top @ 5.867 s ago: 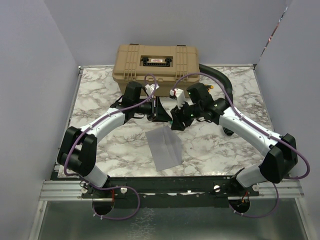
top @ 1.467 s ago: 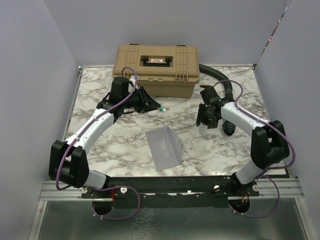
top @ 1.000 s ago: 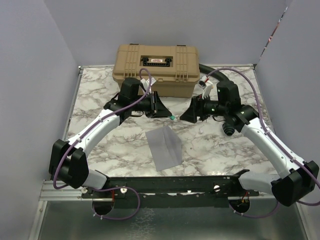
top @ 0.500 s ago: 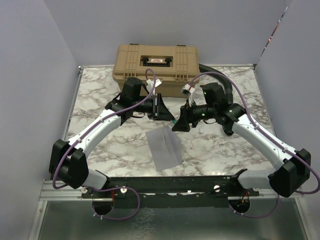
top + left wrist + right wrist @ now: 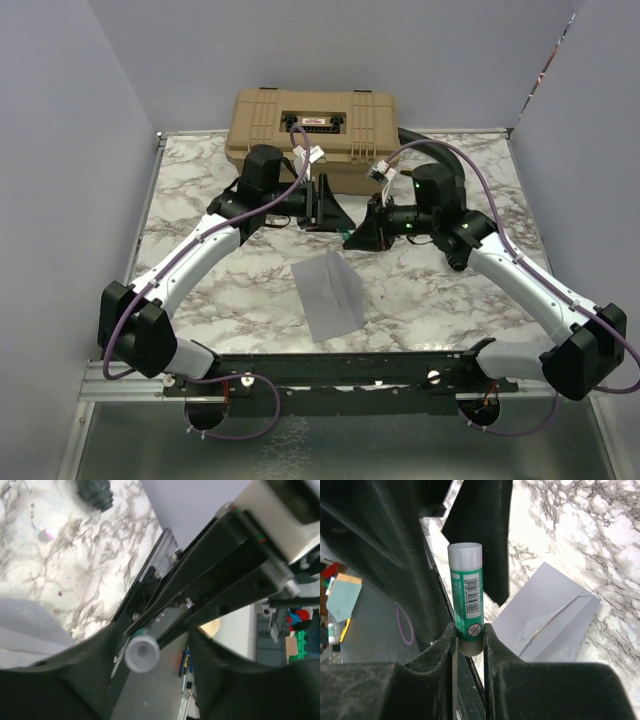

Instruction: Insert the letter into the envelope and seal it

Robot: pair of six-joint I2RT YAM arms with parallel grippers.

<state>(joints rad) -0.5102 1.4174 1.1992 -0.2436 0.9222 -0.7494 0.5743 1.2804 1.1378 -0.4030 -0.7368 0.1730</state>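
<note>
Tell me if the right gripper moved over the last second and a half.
Yes. The right gripper swung left, from past the tan case's right end to in front of its right half.

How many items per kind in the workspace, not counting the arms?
envelope: 1
glue stick: 1
tan case: 1
black hose: 1
Total: 4

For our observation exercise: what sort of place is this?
Probably a robotics lab test cell: left arm and right arm bolted to a metal rail, a marble-patterned table boxed by plain wall panels.
</note>
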